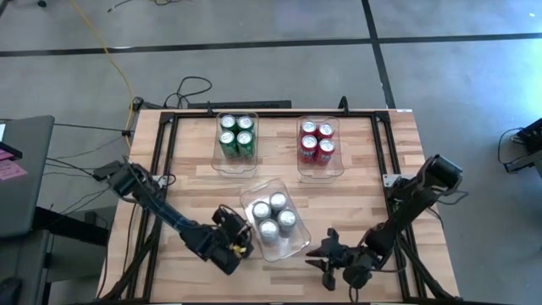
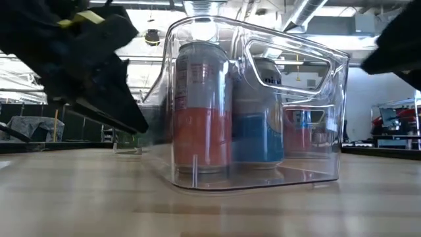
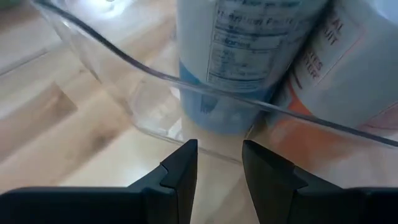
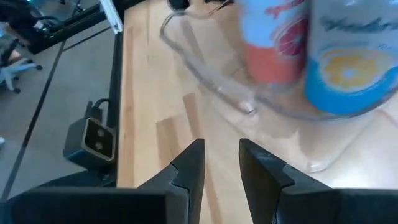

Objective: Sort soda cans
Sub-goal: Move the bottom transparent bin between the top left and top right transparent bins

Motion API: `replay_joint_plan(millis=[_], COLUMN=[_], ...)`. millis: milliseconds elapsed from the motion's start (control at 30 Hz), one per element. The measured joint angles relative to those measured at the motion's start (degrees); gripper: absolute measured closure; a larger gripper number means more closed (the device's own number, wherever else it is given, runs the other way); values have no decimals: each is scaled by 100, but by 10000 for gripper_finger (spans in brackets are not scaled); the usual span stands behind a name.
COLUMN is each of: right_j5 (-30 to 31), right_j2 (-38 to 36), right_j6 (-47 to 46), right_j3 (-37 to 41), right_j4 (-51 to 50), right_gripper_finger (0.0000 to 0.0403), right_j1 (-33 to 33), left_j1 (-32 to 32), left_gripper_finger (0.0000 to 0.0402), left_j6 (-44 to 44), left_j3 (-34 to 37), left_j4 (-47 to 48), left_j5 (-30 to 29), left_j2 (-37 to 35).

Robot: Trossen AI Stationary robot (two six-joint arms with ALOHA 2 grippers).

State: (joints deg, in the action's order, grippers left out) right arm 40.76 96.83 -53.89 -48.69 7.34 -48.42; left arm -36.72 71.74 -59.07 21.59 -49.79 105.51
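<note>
Overhead, table-level and both wrist views share the near bin (image 1: 273, 222).

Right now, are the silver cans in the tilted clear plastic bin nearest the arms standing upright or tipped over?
Upright: the four silver cans show round tops from above, and stand on their bases inside the clear plastic bin.

A pale wooden counter (image 1: 356, 212) fills the middle of the high view, framed by black rails along its edges. Three clear plastic bins stand on it: one (image 1: 236, 163) at upper centre-left, another (image 1: 322, 170) just right of it at upper centre, and a third (image 1: 298, 246), turned at an angle, lower in the middle. In the low view that angled bin (image 2: 316, 138) shows a cut-out handle in its wall. Grey floor (image 1: 254, 34) surrounds the counter, crossed by dark seams. A yellow cable (image 1: 113, 58) runs down from the upper left, and black cables (image 1: 190, 87) coil just above the counter's top edge. A dark desk (image 1: 21, 169) sits at the left edge.
</note>
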Motion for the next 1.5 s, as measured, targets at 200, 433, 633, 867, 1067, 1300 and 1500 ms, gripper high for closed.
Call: replay_joint_plan(millis=[200,433,633,867,1067,1300,1500], right_j5=[-38,115,112,128,146,-97,-53], right_j2=[250,645,957,1037,1035,1035,1034], right_j6=[-10,-9,29,182,499,747,1254], right_j3=[2,4,4,2,4,0,0], right_j4=[70,377,703,962,1335,1788,2421], right_gripper_finger=[285,284,284,284,284,284,284], right_j1=[-42,98,404,664,999,1280,1108], left_j1=[438,923,1253,1459,1463,1270,1186], left_gripper_finger=[278,278,278,278,278,278,278], left_j6=[-448,-806,-1091,-1262,-1317,-1072,-456], left_j3=[0,0,0,0,4,0,0], left_j4=[-70,11,8,44,298,967,1698], left_j5=[-4,-32,-37,-81,-123,-131,-288], left_j2=[-1,-1,-4,-4,-160,-652,-712])
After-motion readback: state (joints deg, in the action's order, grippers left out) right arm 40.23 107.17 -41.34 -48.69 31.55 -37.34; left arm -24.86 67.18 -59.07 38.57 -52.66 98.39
